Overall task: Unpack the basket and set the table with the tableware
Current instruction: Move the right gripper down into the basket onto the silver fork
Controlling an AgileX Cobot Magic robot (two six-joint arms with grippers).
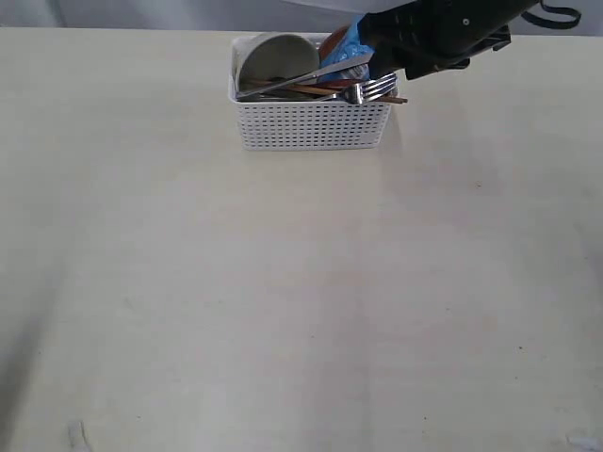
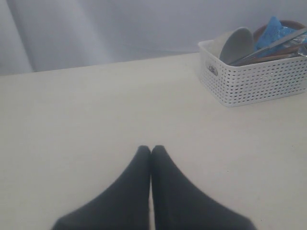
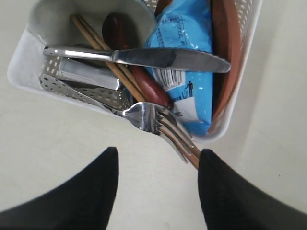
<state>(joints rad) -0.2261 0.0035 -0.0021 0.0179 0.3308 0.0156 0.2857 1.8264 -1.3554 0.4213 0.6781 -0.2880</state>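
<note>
2 grippers: the right gripper (image 3: 158, 155), jaws wide and empty, hangs by the white lattice plastic basket (image 1: 311, 127), whose steel fork (image 3: 144, 116) juts tines-first over the rim toward them; the left gripper (image 2: 151, 149), closed and empty, is farther.

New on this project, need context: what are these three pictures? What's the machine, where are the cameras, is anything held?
It is a robot with two arms. One picture comes from a camera off the arms and shows the whole table, with a white basket near the top of that view. The other two come from cameras on the wrists. The left gripper is shut and empty, over bare table away from the basket. The right gripper hangs open by the basket's rim, close to the fork that sticks out over it. Also inside are a knife, bowl, chopsticks and a blue packet. Nothing is held.
</note>
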